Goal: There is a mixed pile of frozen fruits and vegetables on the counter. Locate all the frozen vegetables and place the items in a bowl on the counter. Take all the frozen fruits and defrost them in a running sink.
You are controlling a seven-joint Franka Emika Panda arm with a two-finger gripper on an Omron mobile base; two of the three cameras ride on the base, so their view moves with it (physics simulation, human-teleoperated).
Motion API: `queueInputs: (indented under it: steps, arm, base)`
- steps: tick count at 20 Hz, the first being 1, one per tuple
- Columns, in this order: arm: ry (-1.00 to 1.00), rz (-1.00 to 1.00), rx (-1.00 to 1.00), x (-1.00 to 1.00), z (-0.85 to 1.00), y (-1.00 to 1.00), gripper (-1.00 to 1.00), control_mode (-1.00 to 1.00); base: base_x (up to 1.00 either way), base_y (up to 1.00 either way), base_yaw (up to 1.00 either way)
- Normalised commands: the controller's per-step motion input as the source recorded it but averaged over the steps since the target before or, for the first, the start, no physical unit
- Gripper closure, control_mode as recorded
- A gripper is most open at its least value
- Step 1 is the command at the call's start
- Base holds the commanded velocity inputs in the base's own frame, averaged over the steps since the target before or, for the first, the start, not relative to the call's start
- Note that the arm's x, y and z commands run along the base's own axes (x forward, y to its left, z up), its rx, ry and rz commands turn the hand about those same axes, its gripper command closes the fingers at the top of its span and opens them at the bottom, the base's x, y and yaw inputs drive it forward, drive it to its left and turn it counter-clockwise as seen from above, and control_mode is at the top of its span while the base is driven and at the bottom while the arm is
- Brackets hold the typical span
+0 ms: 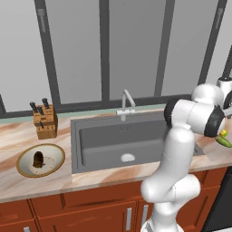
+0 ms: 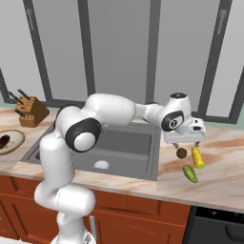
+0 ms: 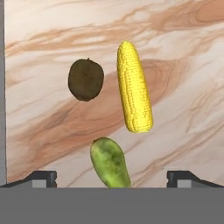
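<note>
Your gripper (image 2: 185, 143) wide open, empty, hovers over corn cob (image 3: 134, 87), brown ball (image 3: 85, 79), green piece (image 3: 110, 162) near counter (image 2: 224, 167) front edge.

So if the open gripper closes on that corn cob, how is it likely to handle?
The corn cob looks stiff, long and rounded, so it would probably roll sideways if nudged. Its bumpy kernels may aid grip, though the tapered ends could slip. The brown ball and green piece lie close beside it, apart, so the gripper might bump them.

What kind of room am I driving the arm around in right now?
A rendered home kitchen, by the look of it: a dark sink with a curved faucet, a marbled counter over wooden cabinets, and a knife block.
</note>
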Motion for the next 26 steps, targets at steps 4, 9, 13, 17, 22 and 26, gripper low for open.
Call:
queueInputs:
  steps: [4,9,13,17,22,26]
  arm:
    - [0.00,0.05,0.00,0.24,-0.12,-0.25,-1.00,-1.00]
    - [0.00,0.03,0.00,0.13,-0.25,-0.14,-1.00,-1.00]
    - [0.00,0.06,0.00,0.16,-0.36,-0.02,-1.00,-1.00]
    - [-0.02,0.07,0.00,0.21,-0.31,-0.04,-1.00,-1.00]
    - [-0.02,0.05,0.00,0.35,-0.21,-0.25,-1.00,-1.00]
    - [0.00,0.04,0.00,0.38,-0.11,-0.30,-1.00,-1.00]
  base:
    - [0.00,0.00,0.00]
    - [0.00,0.00,0.00]
    - [0.00,0.00,0.00]
    - [0.00,0.00,0.00]
    - [0.00,0.00,0.00]
    - [0.00,0.00,0.00]
